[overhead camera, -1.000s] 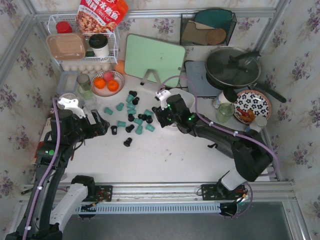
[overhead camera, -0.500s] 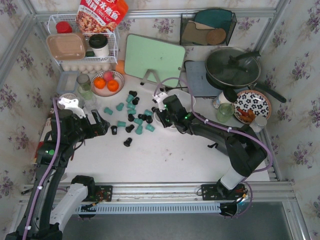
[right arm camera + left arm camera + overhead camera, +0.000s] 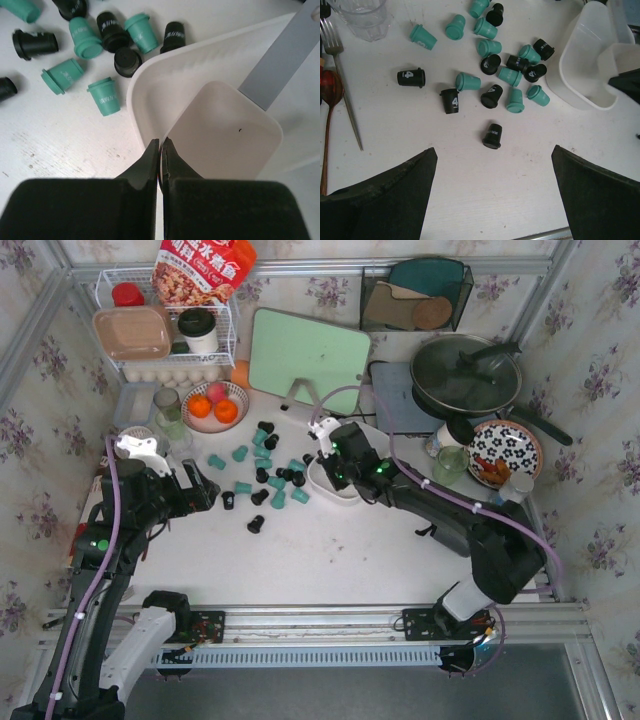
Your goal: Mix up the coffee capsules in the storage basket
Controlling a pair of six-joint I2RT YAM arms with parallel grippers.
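The storage basket (image 3: 338, 483), a white smooth-walled tub, stands empty just right of the scattered pods; it also shows as the basket (image 3: 580, 70) at the right of the left wrist view. My right gripper (image 3: 161, 145) is shut on the rim of a smaller white container with a grey handle, over the basket, one finger inside and one outside. In the top view the right gripper (image 3: 330, 462) sits at the tub's left end. Teal and black coffee capsules (image 3: 270, 475) lie loose on the table, none in the tub. My left gripper (image 3: 494, 149) hangs open just short of a lone black capsule (image 3: 492, 136), holding nothing.
A fork and spoons (image 3: 345, 100) and a glass (image 3: 365, 17) lie left of the pods. Behind them are a bowl of oranges (image 3: 215, 405), a green cutting board (image 3: 310, 355) and a wire rack (image 3: 165, 330). A lidded pan (image 3: 465, 375) and a floral plate (image 3: 505, 450) stand at right.
The right gripper's jaws have closed onto the smaller container's rim, and the right wrist has shifted slightly over the tub. The left arm has not moved.
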